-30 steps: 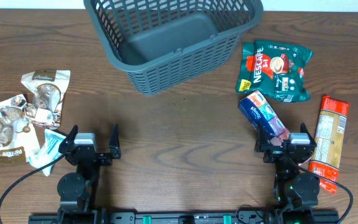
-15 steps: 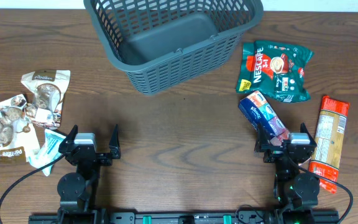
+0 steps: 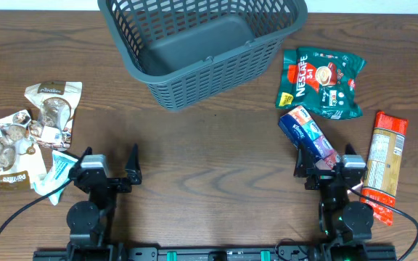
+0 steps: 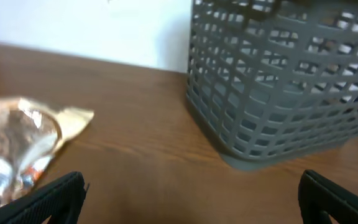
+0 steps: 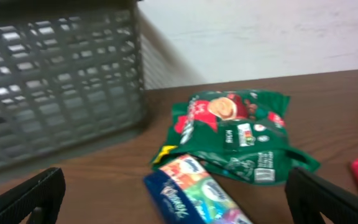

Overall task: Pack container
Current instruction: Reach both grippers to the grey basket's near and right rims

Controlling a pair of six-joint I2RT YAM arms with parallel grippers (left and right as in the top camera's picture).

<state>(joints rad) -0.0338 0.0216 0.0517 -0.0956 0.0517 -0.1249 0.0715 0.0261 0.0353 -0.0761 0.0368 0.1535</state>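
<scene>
The dark grey slotted container (image 3: 194,51) stands empty at the table's far middle; it shows in the left wrist view (image 4: 284,87) and the right wrist view (image 5: 55,87). My left gripper (image 3: 107,165) is open and empty near the front edge, with brown snack packets (image 3: 27,134) to its left. My right gripper (image 3: 326,168) is open, and the near end of a blue Kleenex tissue pack (image 3: 307,134) lies below its fingers (image 5: 197,196). A green Nescafe bag (image 3: 325,81) lies beyond the pack (image 5: 241,134).
An orange-red wrapped packet (image 3: 384,163) lies right of my right gripper. A small white and teal sachet (image 3: 58,174) lies by my left gripper. One brown packet shows in the left wrist view (image 4: 23,146).
My right gripper has shifted slightly to the left and turned a little. The left gripper has barely moved. No object has moved.
</scene>
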